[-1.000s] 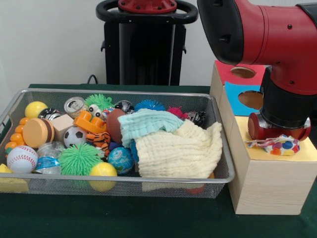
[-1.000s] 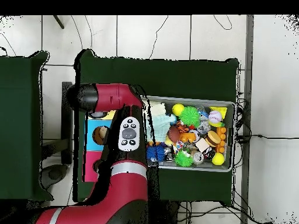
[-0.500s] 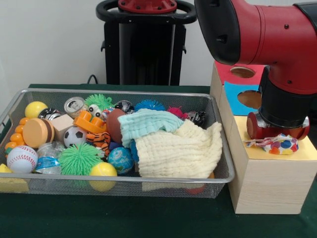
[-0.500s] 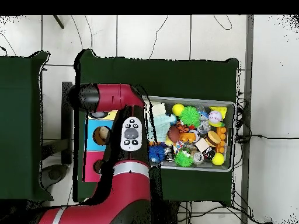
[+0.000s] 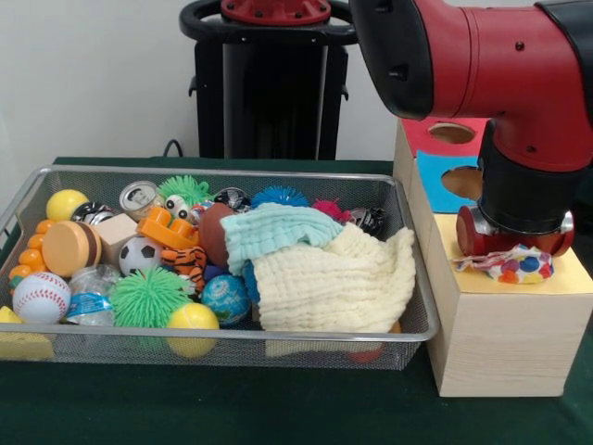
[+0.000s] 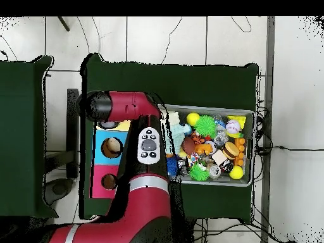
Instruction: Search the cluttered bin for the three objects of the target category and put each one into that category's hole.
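Over the yellow end of the wooden box (image 5: 500,324), the tool (image 5: 512,255) sits low with a spotted cloth bundle (image 5: 515,264) directly beneath it, resting on the yellow top. Whether it is gripping or free, I cannot tell. No hole shows under the bundle; the wire bin (image 5: 408,278) lies just beside.

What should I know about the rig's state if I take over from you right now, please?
Pincer: hidden under the arm's wrist, so its state cannot be read.
A polka-dot cloth bundle lies on the yellow panel of the wooden box, directly under the wrist.
The wire bin is full of balls and toys; a cream cloth and a teal cloth lie on top.
Done: cannot tell whether anything has been dropped in.
Left: put the bundle in its hole, then search on.
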Tool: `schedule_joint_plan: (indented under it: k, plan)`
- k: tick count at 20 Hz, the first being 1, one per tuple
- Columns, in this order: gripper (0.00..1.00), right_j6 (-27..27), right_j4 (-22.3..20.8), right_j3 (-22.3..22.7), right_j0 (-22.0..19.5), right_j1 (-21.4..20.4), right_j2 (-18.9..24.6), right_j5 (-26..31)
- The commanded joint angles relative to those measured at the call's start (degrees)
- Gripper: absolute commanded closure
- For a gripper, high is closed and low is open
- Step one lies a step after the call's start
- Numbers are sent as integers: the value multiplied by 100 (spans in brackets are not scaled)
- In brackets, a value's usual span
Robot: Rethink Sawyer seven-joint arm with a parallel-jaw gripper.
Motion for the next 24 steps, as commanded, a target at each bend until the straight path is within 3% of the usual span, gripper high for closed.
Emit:
schedule_joint_plan:
  k: [1,7,12,21,24]
  plan:
    - [100,-280,-396,1296,-391,-374,211,516]
    - [100,-344,-420,1770,-555,-921,429,22]
    - [100,-437,-533,2080,-643,-1298,528,98]
    - [100,-365,-641,2005,-623,-1556,562,656]
    - [100,-325,-697,2006,-602,-1613,543,584]
